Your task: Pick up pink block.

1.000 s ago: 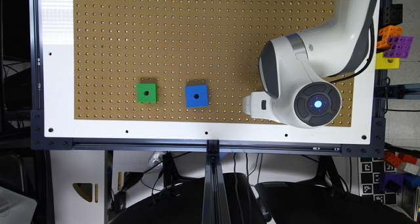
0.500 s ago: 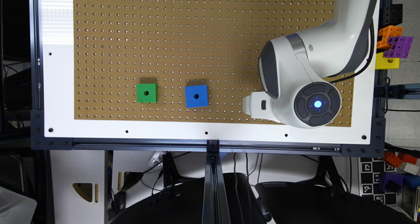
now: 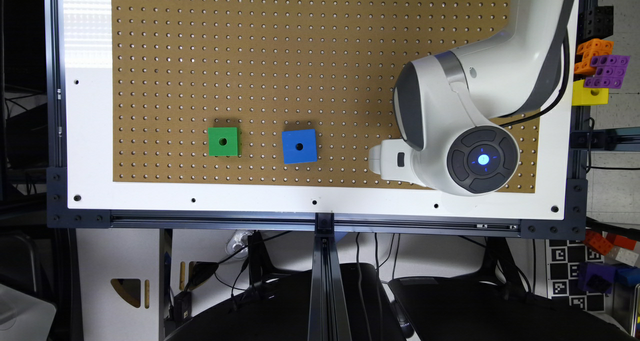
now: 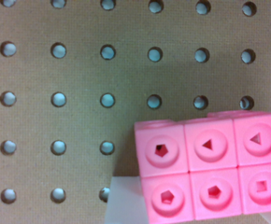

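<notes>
A big white table (image 3: 90,131) sits in a dark metal frame. On it lies a brown board (image 3: 275,56) full of little round holes in neat rows.

The white robot arm (image 3: 500,71) comes in from the far corner on the exterior view's right and bends down over the board. Its round end has a dark cap with a small blue light. A white part sticks out past the wrist: that is the gripper (image 3: 382,160), near the front edge of the board. I cannot tell if its jaws are wide or narrow, because the pictures do not show them clearly.

The blue cube (image 3: 299,146) stands on the board near the gripper, on the exterior view's left of it, with one hole in its top. The green cube (image 3: 223,141) stands further to the exterior view's left, apart from the blue one, also with one hole.

The pink block (image 4: 212,168) shows in the wrist view, very close to the camera. It lies flat on the brown board. Its top has six round dips, three by two, each with a small shaped hole.
</notes>
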